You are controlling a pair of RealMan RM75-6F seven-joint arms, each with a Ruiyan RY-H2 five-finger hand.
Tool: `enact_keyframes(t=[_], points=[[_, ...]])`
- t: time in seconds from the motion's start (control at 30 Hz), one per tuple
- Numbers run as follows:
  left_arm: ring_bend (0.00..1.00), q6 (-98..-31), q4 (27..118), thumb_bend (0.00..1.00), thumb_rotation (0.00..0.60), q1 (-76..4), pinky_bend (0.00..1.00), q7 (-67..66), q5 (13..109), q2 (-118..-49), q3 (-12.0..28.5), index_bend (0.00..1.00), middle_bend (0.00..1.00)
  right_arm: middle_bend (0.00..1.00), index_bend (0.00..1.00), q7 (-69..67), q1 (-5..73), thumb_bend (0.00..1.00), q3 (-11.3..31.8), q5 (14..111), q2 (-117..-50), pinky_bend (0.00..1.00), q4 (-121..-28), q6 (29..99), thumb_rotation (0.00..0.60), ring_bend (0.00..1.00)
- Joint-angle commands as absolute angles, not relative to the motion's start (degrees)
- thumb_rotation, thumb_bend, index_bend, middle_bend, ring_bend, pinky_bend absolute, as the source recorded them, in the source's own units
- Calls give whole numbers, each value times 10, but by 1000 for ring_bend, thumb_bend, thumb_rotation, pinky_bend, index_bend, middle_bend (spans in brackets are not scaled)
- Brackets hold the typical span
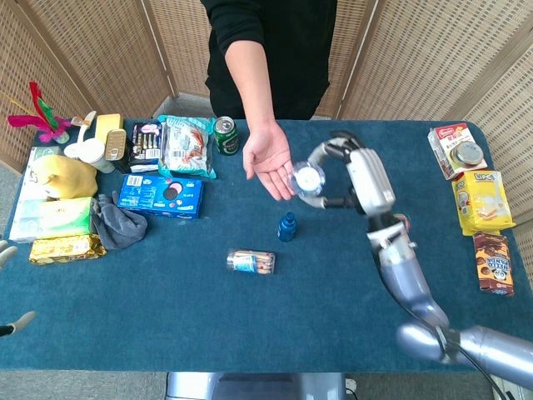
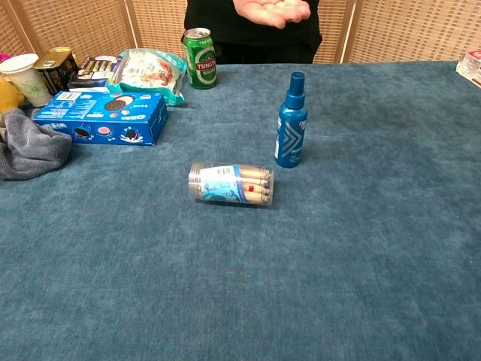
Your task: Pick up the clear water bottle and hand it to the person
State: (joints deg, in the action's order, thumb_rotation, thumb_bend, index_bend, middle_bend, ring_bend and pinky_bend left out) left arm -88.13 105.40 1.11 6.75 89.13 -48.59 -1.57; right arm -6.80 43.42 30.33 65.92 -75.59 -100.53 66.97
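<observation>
So the right robot hand (image 1: 354,175) is up off the bench (image 1: 350,283) with its fingers (image 1: 326,150) curled round the clear water bottle (image 1: 307,178), which you see cap-on from the head view, white cap facing the camera. It's a proper wrap grip, fingers over the top side and the thumb under, bottle sitting snug in between. The bottle is right at the person's open palm (image 1: 271,160), about 3 o'clock of it, touching or nearly so, hard to call from above. The chest view only catches the person's palm (image 2: 272,10) at the top edge, no robot hand or bottle in it. The left robot hand (image 1: 10,287) barely pokes in at the 9 o'clock edge of the head view, just a couple of pale fingertips spread apart with nothing in them. On the bench under all this, a blue spray bottle (image 2: 291,120) stands upright, and a clear tube of snack sticks (image 2: 230,183) lies on its side at roughly 7 o'clock from it. Green can (image 2: 199,47) sits at the far edge, blue cookie box (image 2: 101,116) off at 9 o'clock.
</observation>
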Motion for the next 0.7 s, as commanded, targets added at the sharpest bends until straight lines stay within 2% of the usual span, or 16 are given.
enact_keyframes(t=[0.03, 0.2, 0.33, 0.4, 0.47, 0.57, 0.6, 0.63, 0.7], points=[[0, -879, 1054, 143, 600, 9, 86, 71, 888, -485, -14, 0, 0, 727, 736, -1, 486, 217, 338, 589, -777, 187, -972, 645, 600, 407], [0, -876, 1052, 142, 600, 8, 86, 78, 889, -483, -15, 0, 0, 726, 736, 53, 532, 217, 356, 487, -815, 187, -928, 639, 600, 407], [0, -878, 1049, 142, 600, 9, 86, 85, 888, -481, -14, 0, 0, 705, 723, 78, 543, 217, 352, 463, -824, 188, -917, 648, 600, 404], [0, -877, 1049, 143, 600, 9, 86, 87, 888, -481, -14, 0, 0, 627, 627, 82, 542, 197, 345, 457, -821, 183, -917, 640, 600, 377], [0, -876, 1048, 142, 600, 8, 86, 89, 887, -480, -14, 0, 0, 431, 397, 61, 537, 150, 350, 449, -812, 160, -932, 624, 600, 278], [0, -874, 1048, 143, 600, 7, 86, 89, 885, -480, -13, 0, 0, 165, 147, 34, 529, 84, 356, 454, -797, 124, -953, 608, 586, 108], [0, -874, 1048, 143, 600, 7, 86, 88, 885, -480, -13, 0, 0, 118, 101, 30, 527, 66, 356, 460, -790, 120, -960, 605, 566, 83], [0, -874, 1049, 143, 600, 7, 86, 88, 885, -480, -13, 0, 0, 60, 47, 29, 526, 38, 355, 469, -784, 118, -964, 604, 520, 58], [0, -875, 1050, 143, 600, 7, 86, 85, 887, -481, -14, 0, 0, 9, 6, 35, 525, 8, 354, 492, -770, 118, -972, 608, 419, 37]])
